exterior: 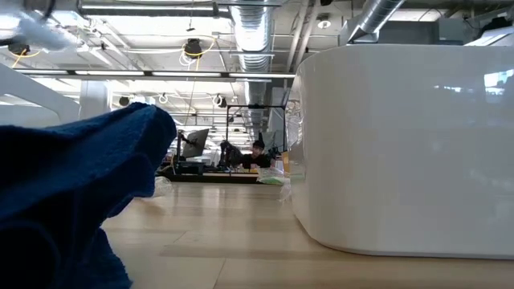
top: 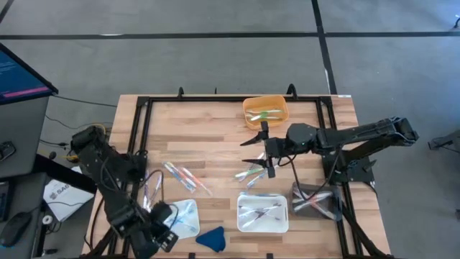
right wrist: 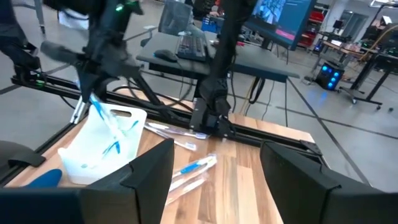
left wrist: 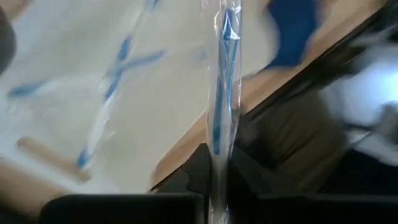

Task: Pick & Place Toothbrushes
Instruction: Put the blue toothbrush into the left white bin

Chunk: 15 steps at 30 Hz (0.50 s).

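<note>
My left gripper (top: 167, 229) hangs at the table's near left over a white tray (top: 190, 210), shut on a clear-wrapped blue toothbrush (left wrist: 225, 81). That tray (left wrist: 56, 56) holds a few blue toothbrushes (left wrist: 112, 87). My right gripper (top: 263, 154) hovers open above the table's middle, with nothing between its fingers (right wrist: 155, 180). Below it lie loose wrapped toothbrushes (top: 251, 173), and more lie flat on the wood at the left (top: 183, 176). The right wrist view shows the left gripper (right wrist: 87, 93) and its toothbrush (right wrist: 106, 121) across the table. My left gripper pinches one end of the wrapped toothbrush (left wrist: 217, 146) between its two fingers. The fingers slant down from above and lie in line with the toothbrush. It juts out past the fingertips, tilted down over the white tray (right wrist: 102, 152); whether its free end touches the tray, I cannot tell.
A blue cloth (top: 210, 237) lies at the near edge beside the left tray. A second white tray (top: 262, 212) with toothbrushes stands near the middle, a dark tray (top: 316, 201) at the near right, an orange tray (top: 266, 111) at the far side. A black frame (top: 144, 129) rims the table.
</note>
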Each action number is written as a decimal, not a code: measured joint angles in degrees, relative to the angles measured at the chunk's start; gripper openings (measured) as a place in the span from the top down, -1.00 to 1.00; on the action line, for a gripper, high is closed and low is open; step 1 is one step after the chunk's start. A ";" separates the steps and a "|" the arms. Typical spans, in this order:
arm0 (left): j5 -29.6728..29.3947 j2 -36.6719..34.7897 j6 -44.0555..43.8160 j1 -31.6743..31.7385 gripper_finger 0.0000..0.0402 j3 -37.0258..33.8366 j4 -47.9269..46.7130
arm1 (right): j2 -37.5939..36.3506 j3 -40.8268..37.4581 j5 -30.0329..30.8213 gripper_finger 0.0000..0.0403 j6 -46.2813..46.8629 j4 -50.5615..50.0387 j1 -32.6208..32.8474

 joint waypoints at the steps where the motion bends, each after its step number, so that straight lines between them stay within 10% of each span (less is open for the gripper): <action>1: 1.63 0.71 -0.21 -0.52 0.92 -0.04 -0.53 | 0.00 0.00 0.00 -0.16 0.00 0.00 -0.26; 15: 4.57 5.95 6.63 -0.38 0.92 -0.03 -5.31 | 0.02 0.00 -0.02 -0.16 0.13 1.07 -1.78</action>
